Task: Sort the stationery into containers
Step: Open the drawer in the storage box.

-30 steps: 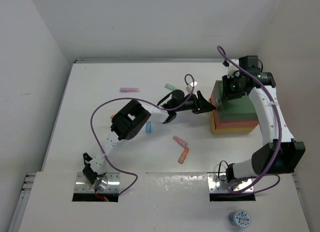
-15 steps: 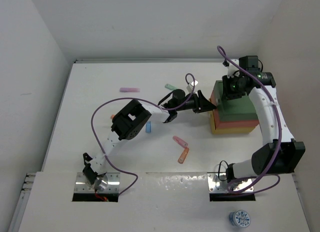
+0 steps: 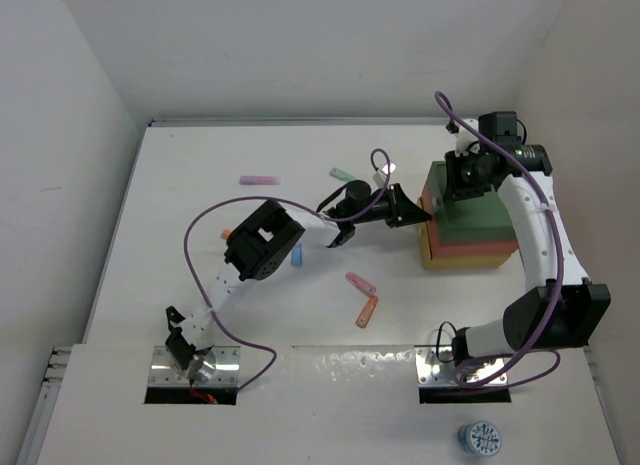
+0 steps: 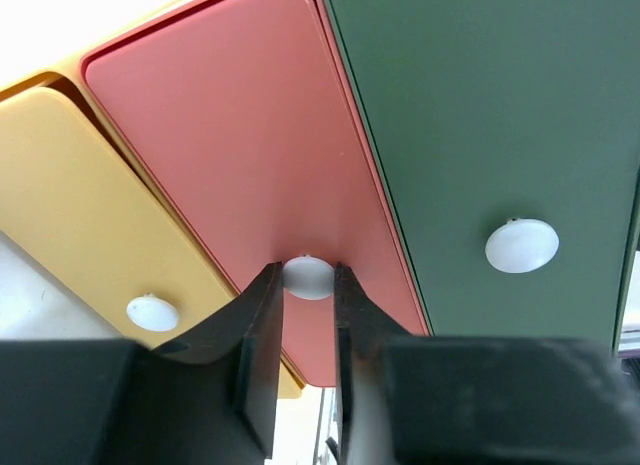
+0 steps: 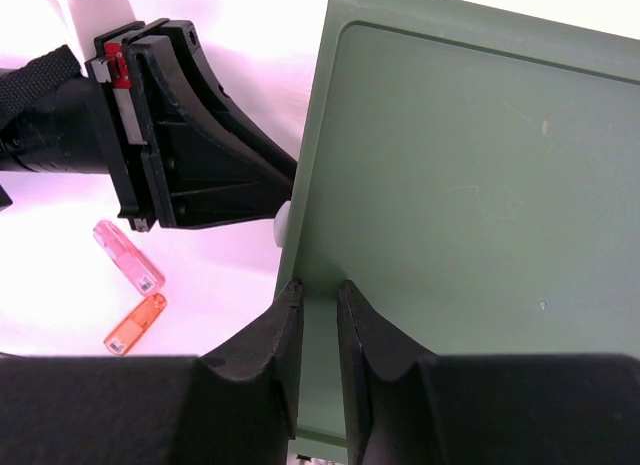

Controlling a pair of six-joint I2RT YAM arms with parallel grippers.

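Observation:
The containers are stacked at the right: green tray (image 3: 478, 217) on top, red-orange tray (image 4: 250, 155) in the middle, yellow tray (image 4: 80, 195) at the bottom. My left gripper (image 3: 412, 211) (image 4: 307, 269) is shut on the white knob (image 4: 307, 281) of the red-orange tray's front. My right gripper (image 3: 462, 179) (image 5: 316, 288) rests on the green tray's top (image 5: 460, 185) near its left edge, its jaws a narrow gap apart with nothing between them. The stationery lies loose on the table: pink marker (image 3: 260, 180), mint marker (image 3: 343, 173), blue marker (image 3: 296, 254), pink marker (image 3: 360, 283), orange marker (image 3: 367, 311).
The green tray's knob (image 4: 521, 245) and the yellow tray's knob (image 4: 152, 312) stick out beside my left fingers. Purple cables loop over both arms. A round blue-and-white thing (image 3: 480, 438) sits on the near ledge. Walls close in at the left, back and right.
My left jaws have closed in onto the red-orange tray's knob. Both arms have stayed almost where they were.

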